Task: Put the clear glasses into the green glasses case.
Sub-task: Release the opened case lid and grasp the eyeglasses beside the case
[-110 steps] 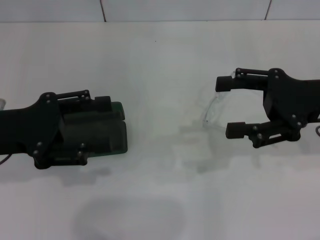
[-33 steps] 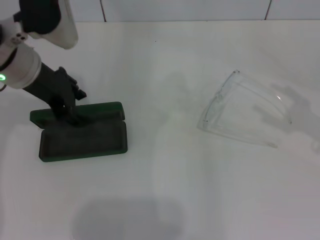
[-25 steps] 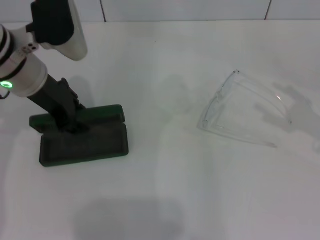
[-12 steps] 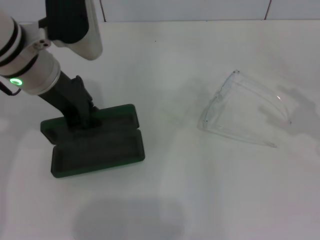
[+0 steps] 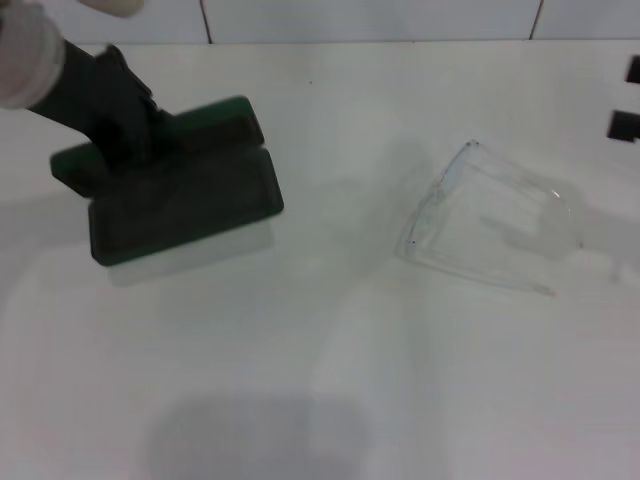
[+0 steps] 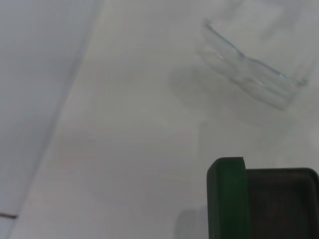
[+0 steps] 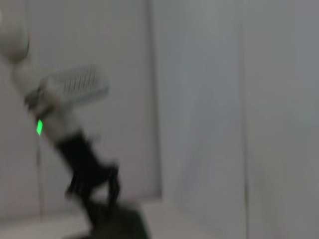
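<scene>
We hold the green glasses case [image 5: 185,195] clear of the white table [image 5: 320,380], our left gripper [image 5: 130,140] clamped on its raised lid near the hinge, so the dark-lined tray faces up and open to receive. Its pale shadow on the table below suggests the case hangs off the surface; the tilt looks like the cost of gripping by one side of the lid.

To the right of the case, well apart from it, the clear glasses [image 5: 490,225] lie flat on the table with their thin arms unfolded and splayed away from the front. Nothing touches them, and the left wrist view shows them ahead of the case's open corner. We judge the case is being held up while our right gripper moves toward the glasses.

Farther right of the case, beyond the glasses, only dark tips of our right gripper [image 5: 628,100] show at the frame's edge. They stand apart with nothing between them, likely poised for the pickup.
</scene>
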